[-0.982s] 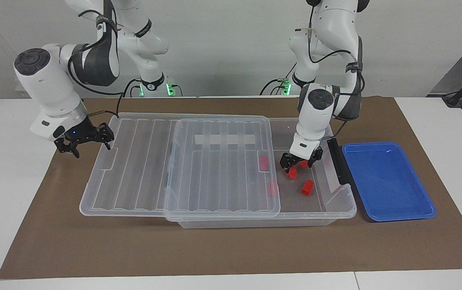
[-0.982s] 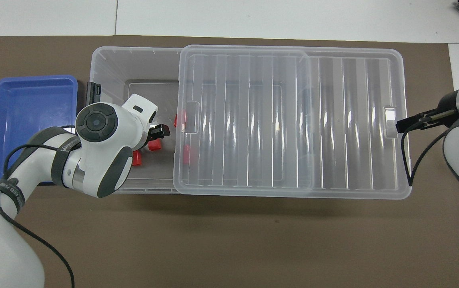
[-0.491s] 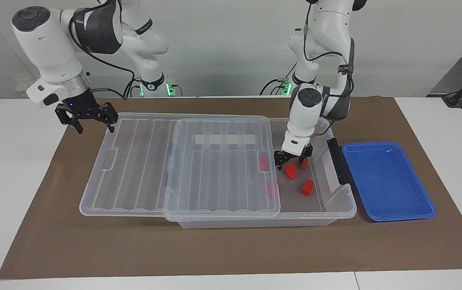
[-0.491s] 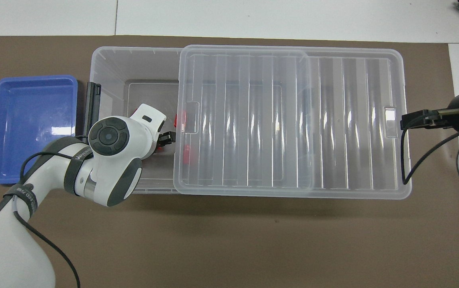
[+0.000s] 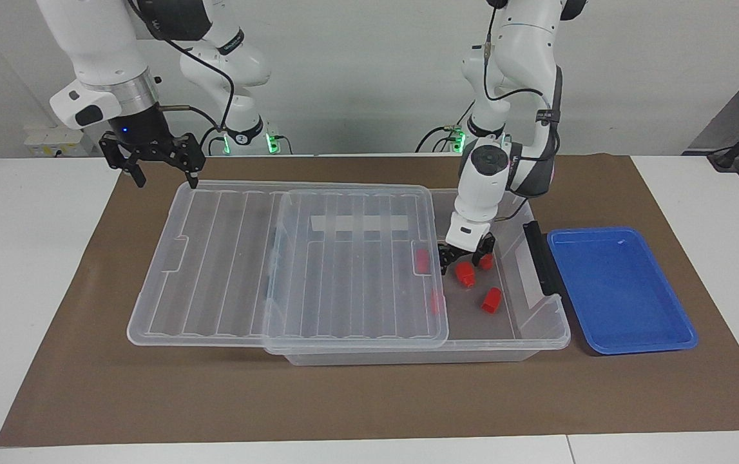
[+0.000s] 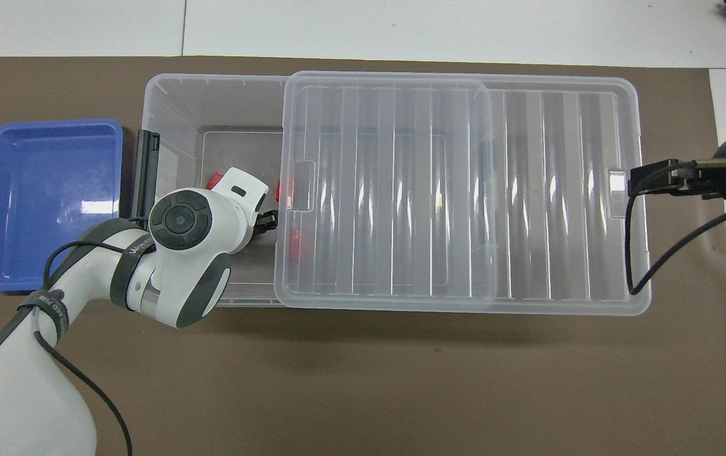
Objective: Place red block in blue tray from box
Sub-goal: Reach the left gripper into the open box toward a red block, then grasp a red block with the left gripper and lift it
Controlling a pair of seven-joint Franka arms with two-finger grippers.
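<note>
The clear box [image 5: 540,325] lies along the mat, its ribbed lid [image 5: 292,258] slid toward the right arm's end. My left gripper [image 5: 467,256] is open, low in the uncovered part, over a red block [image 5: 465,275]. A second red block [image 5: 485,261] sits by one finger and a third [image 5: 491,299] lies farther from the robots. Two more red blocks [image 5: 422,260] show through the lid. The blue tray [image 5: 620,290] is empty, beside the box's black latch [image 5: 540,258]. My right gripper [image 5: 162,169] is open, raised over the lid's end. In the overhead view my left hand [image 6: 266,220] hides two of the blocks.
A brown mat [image 5: 369,393] covers the table's middle, with white table around it. In the overhead view the tray [image 6: 52,202], the box [image 6: 211,101], the lid [image 6: 457,190] and my right gripper [image 6: 650,178] sit in a row along the table.
My right gripper has risen and drawn back from the lid's end, empty. My left gripper has shifted slightly toward the lid edge inside the box. The blocks have barely moved.
</note>
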